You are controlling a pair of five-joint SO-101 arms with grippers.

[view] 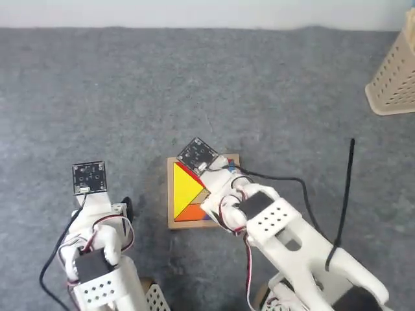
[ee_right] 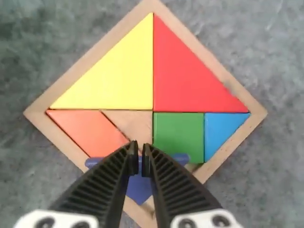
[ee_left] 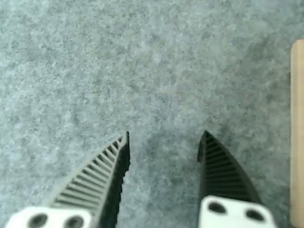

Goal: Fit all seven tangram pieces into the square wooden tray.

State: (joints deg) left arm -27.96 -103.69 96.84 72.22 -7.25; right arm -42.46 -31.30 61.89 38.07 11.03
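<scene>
While the right pincer (ee_right: 138, 148) hangs over the near corner of the square wooden tray (ee_right: 38, 114), we see its two fingers pressed together with only a thin slit between them, pinching nothing we can make out. Directly beneath them lies the dark blue triangle (ee_right: 140, 187). It sits askew across the tray's rim, with its long edge towards the other pieces and its point towards the arm, not seated flat in the tray. Inside the tray the yellow triangle (ee_right: 116, 76) and the red triangle (ee_right: 185, 76) lie side by side and touching, filling one half. In the other half sit the orange parallelogram (ee_right: 88, 130), the green square (ee_right: 178, 130) and the light blue triangle (ee_right: 221, 130). Between the orange and green pieces, just ahead of the fingertips, is a wood-coloured triangular patch (ee_right: 135, 126). We cannot tell whether it is a piece or bare tray floor. The left pincer (ee_left: 164, 137) is spread wide above the grey desk (view: 194, 78), holding nothing, well apart from the pieces, and the tray's edge is off to one side of it. A pale slatted basket (view: 395, 71) stands at the desk's far corner.
</scene>
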